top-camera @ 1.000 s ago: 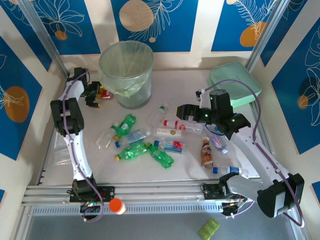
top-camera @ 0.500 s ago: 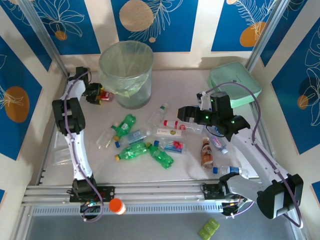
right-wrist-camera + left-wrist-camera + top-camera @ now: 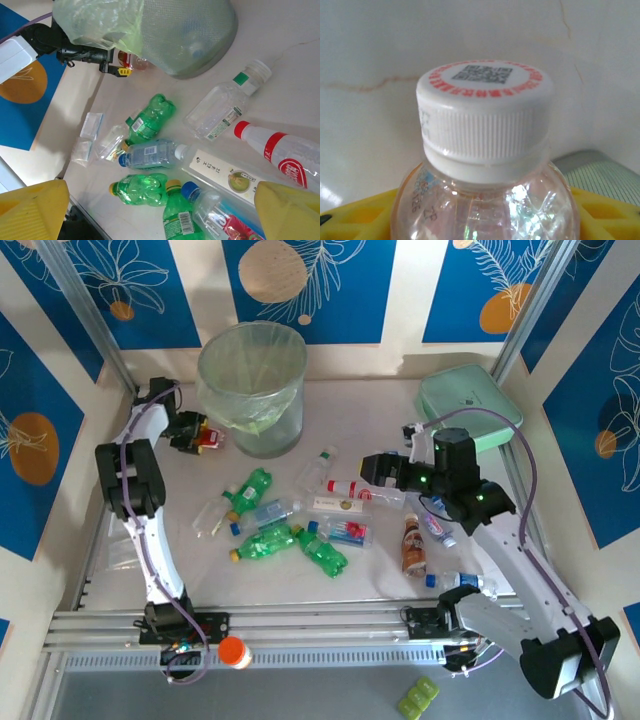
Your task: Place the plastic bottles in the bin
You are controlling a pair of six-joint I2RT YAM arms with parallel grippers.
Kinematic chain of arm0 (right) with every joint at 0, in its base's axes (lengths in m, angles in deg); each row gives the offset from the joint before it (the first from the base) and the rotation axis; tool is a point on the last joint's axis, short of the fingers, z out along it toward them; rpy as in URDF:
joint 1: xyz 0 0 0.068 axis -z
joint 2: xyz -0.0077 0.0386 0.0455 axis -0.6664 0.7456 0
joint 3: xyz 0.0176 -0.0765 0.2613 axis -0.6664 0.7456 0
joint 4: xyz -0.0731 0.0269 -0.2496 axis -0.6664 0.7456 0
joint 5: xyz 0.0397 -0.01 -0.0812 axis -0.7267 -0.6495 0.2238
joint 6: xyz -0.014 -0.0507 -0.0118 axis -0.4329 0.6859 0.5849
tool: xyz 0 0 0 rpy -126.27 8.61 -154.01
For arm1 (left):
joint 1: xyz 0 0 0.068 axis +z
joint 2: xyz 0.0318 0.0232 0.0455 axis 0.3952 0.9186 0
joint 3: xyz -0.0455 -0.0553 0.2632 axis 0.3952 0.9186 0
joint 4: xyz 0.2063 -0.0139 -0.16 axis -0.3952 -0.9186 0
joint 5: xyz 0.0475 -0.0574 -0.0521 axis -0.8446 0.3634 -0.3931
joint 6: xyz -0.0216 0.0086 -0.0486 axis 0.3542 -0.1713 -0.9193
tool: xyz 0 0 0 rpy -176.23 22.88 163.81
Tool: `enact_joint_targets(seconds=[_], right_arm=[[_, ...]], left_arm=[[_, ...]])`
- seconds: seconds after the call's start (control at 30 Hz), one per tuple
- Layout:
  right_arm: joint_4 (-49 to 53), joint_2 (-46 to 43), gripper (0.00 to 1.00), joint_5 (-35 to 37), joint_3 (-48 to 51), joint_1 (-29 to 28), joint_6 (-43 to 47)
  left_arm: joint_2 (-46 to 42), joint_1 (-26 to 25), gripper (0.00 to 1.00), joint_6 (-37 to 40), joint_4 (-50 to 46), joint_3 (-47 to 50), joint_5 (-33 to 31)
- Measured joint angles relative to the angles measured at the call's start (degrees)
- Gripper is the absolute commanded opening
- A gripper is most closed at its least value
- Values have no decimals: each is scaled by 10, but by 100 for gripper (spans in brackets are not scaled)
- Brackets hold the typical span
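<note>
**Bin at the back, bottles spread before it**

The bin stands at the far left-centre of the table; the case lies in the far right corner. Most bottles lie scattered mid-table in front of the bin, with packets at their left edge and three more bottles off to the right, near the right arm. The left gripper sits just left of the bin with one bottle between its fingers. The right gripper hangs over the scatter's right end, between it and the case.
</note>
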Motion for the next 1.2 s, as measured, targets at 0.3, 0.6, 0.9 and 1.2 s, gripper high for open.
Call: enact_joint_targets(seconds=[0.3,0.6,0.9,1.2], right_arm=[[21,-55,95,0,6,-16,-9],[33,-74,95,1,7,-27,-9],[35,-84,95,1,9,-38,-9],[27,-99,95,0,19,-39,-9]], left_arm=[[-185,-2,60,-10,6,146,-1],[-394,-22,56,36,-60,212,-89],[-529,-74,49,158,-23,257,-106],[-579,-159,47,305,47,190,-110]])
